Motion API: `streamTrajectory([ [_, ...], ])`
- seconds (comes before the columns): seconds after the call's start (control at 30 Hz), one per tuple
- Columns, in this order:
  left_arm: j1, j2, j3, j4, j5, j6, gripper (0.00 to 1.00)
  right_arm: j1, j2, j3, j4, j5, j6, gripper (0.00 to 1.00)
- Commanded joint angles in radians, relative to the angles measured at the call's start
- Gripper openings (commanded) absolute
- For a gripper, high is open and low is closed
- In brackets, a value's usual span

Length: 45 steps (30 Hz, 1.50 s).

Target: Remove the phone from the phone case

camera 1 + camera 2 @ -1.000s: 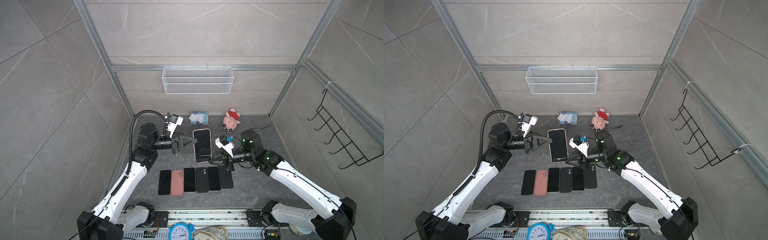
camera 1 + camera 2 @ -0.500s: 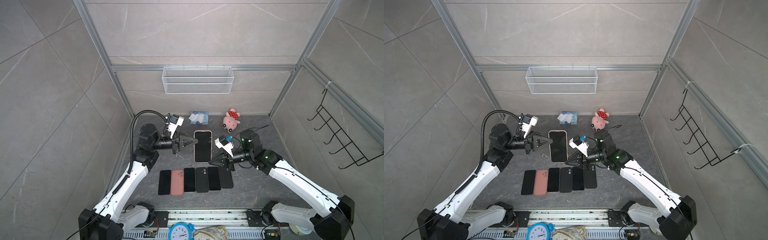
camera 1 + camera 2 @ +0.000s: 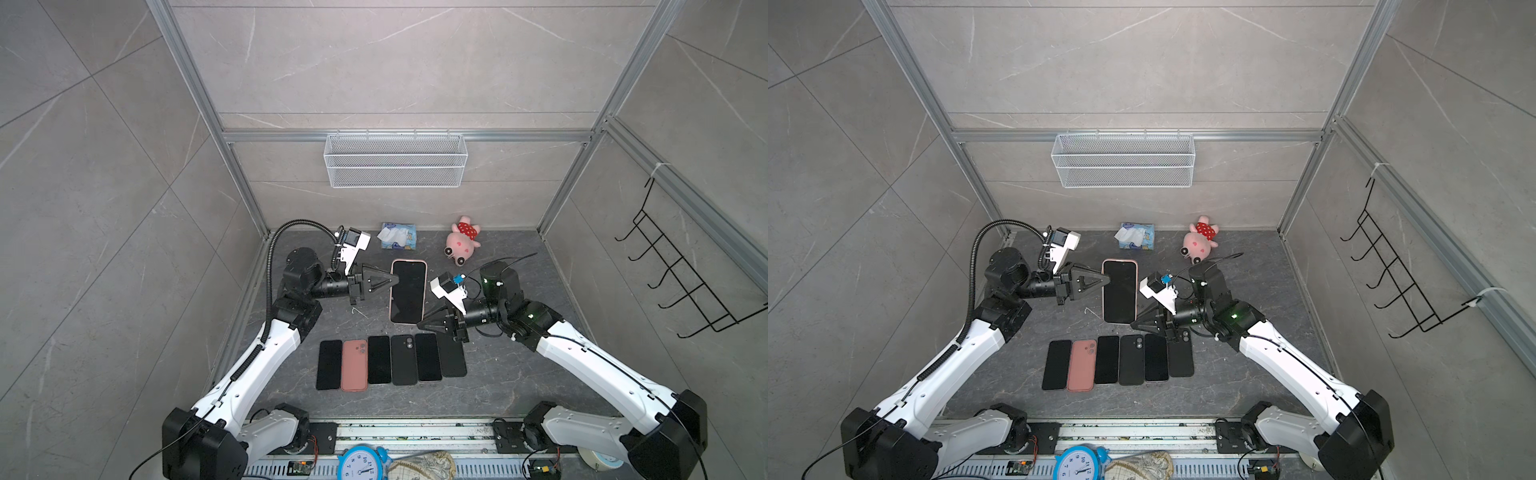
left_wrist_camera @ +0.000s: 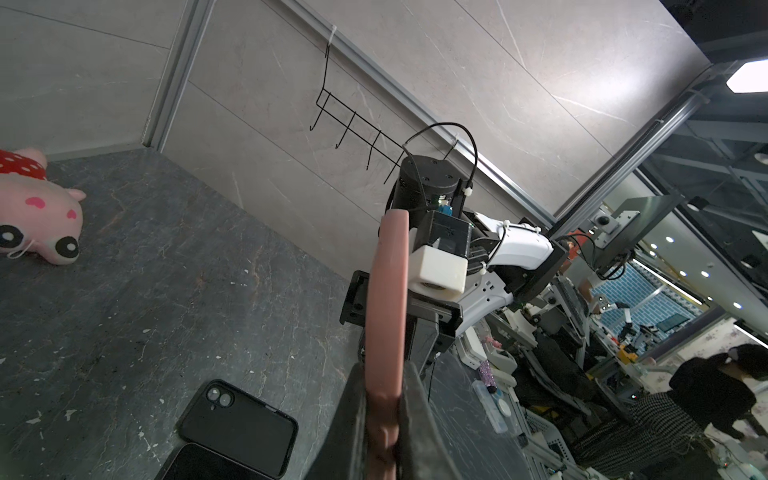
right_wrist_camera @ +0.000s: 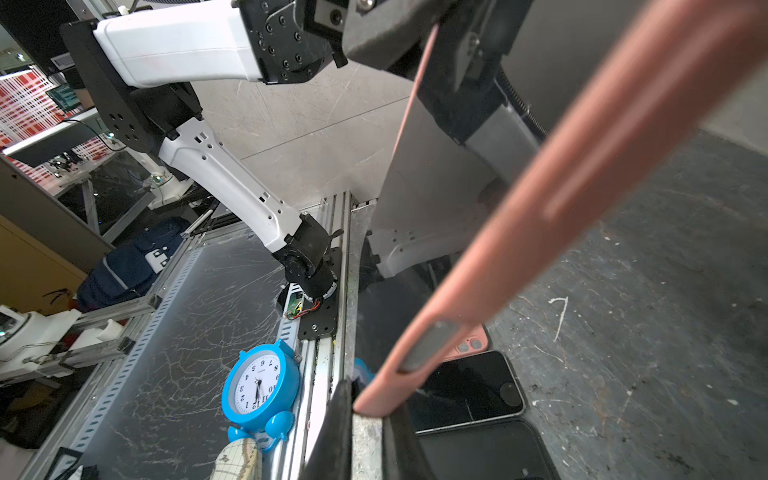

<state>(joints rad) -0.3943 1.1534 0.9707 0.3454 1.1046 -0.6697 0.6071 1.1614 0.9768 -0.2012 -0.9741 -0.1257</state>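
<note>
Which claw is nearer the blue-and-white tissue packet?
Left. The left claw grips the pink-cased phone near the blue-and-white tissue packet; the right claw grips its front corner, farther away.

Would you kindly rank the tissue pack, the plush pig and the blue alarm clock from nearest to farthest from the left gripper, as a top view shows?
From the left gripper, shut on the pink-cased phone:
1. Tissue pack, just behind, by the back wall.
2. Plush pig, back right.
3. Blue alarm clock, at the front rail.
</note>
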Motion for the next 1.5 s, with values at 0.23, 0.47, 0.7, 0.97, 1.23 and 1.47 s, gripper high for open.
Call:
streamTrajectory([
  [0.23, -0.068, 0.088, -0.052, 0.118, -0.152, -0.226, 0.00, 0.005, -0.044, -0.037, 0.330, 0.052, -0.077, 0.00],
  [0.47, -0.099, 0.153, -0.087, 0.244, -0.188, -0.346, 0.00, 0.005, -0.033, -0.091, 0.447, 0.125, -0.040, 0.00],
  [0.7, -0.107, 0.159, -0.120, 0.316, -0.221, -0.399, 0.00, 0.004, -0.044, -0.165, 0.535, 0.221, 0.039, 0.00],
  [0.97, -0.091, 0.091, -0.172, 0.430, -0.358, -0.514, 0.00, 0.005, -0.172, -0.331, 0.533, 0.366, 0.254, 0.35],
  [1.23, -0.093, 0.067, -0.219, 0.547, -0.488, -0.640, 0.00, 0.004, -0.207, -0.389, 0.561, 0.473, 0.679, 0.53],
  [1.47, -0.095, 0.064, -0.252, 0.593, -0.525, -0.682, 0.00, 0.005, -0.141, -0.390, 0.696, 0.433, 0.869, 0.54],
])
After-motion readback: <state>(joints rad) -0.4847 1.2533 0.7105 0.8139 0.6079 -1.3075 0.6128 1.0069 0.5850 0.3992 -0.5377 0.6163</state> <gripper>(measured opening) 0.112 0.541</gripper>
